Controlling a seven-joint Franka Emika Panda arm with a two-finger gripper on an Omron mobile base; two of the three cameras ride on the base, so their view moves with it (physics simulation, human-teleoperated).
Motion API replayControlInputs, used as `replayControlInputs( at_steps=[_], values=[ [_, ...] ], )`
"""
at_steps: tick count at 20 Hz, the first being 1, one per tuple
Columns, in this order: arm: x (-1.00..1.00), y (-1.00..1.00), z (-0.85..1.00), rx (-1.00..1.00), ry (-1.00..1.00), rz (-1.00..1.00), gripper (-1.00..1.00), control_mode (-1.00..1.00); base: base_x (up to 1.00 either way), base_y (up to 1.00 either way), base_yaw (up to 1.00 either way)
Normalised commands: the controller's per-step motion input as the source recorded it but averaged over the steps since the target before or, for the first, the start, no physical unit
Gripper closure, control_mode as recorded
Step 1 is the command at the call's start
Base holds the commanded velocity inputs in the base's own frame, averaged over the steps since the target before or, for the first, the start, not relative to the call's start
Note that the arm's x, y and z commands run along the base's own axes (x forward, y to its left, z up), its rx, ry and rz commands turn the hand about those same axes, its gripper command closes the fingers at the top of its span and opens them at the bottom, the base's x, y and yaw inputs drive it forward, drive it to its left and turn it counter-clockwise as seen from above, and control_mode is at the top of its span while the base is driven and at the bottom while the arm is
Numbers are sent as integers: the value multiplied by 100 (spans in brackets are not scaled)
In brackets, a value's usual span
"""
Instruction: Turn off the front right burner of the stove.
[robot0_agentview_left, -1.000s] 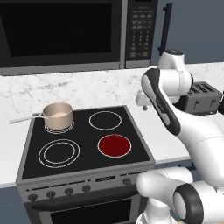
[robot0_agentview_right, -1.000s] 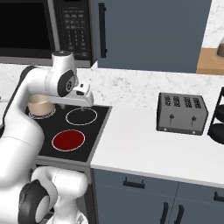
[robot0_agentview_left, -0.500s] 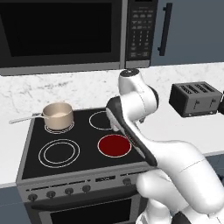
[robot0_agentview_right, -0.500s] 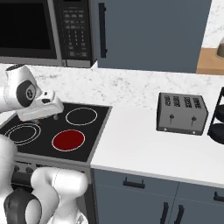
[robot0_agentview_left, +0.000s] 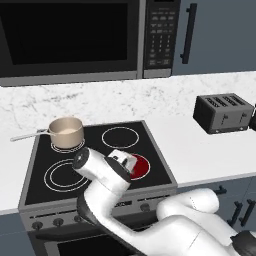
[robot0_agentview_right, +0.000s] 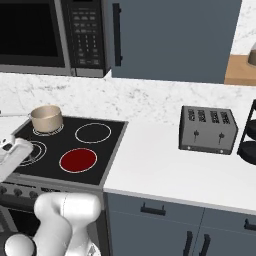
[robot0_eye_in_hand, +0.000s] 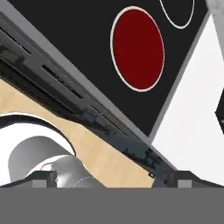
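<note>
No brand or readable writing shows anywhere; the microwave (robot0_agentview_left: 85, 37) keypad is too small to make out. My claw (robot0_eye_in_hand: 111, 177) hangs wide and empty over the front edge of the stove (robot0_agentview_left: 35, 165), its two dark tips far apart at the bottom of the hand view, touching nothing.

The stove is a flat sheet of glossy black glass framed in grey steel, with a row of small dark round knobs (robot0_agentview_left: 58, 221) along its front panel. The front right burner (robot0_agentview_right: 78, 160) sits at the near right corner of the glass, a single thin white ring filled with a deep red glow. In the hand view it lies just above the steel front rail. Behind it is a plain black zone of the same single-ring kind (robot0_agentview_right: 92, 132); to its left, a larger double-ringed zone (robot0_agentview_left: 62, 175).

A small round metal pot (robot0_agentview_left: 66, 131), pale beige with a long thin handle pointing left, stands on the rear left zone.

The desk (robot0_agentview_right: 165, 165) is smooth white, under a grey-veined marble backsplash. A boxy dark steel four-slot toaster (robot0_agentview_right: 207, 129) stands on it, well to the right of the stove. Dark blue-grey cabinets (robot0_agentview_right: 170, 40) with black bar handles hang above and sit below.
</note>
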Motion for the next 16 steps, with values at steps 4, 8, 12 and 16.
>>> replayControlInputs(
  at_steps=[4, 8, 12, 16],
  values=[
    [-43, 100, -100, -41, 0, 22, -100, -100, 0, 0, 0],
    [-33, 100, -96, -36, 0, 24, -100, -100, 0, 0, 0],
    [-7, 100, -83, -37, 3, 35, -100, -100, 0, 0, 0],
    [6, 61, -64, -33, 10, 40, -100, -100, 0, 0, 0]
  ],
)
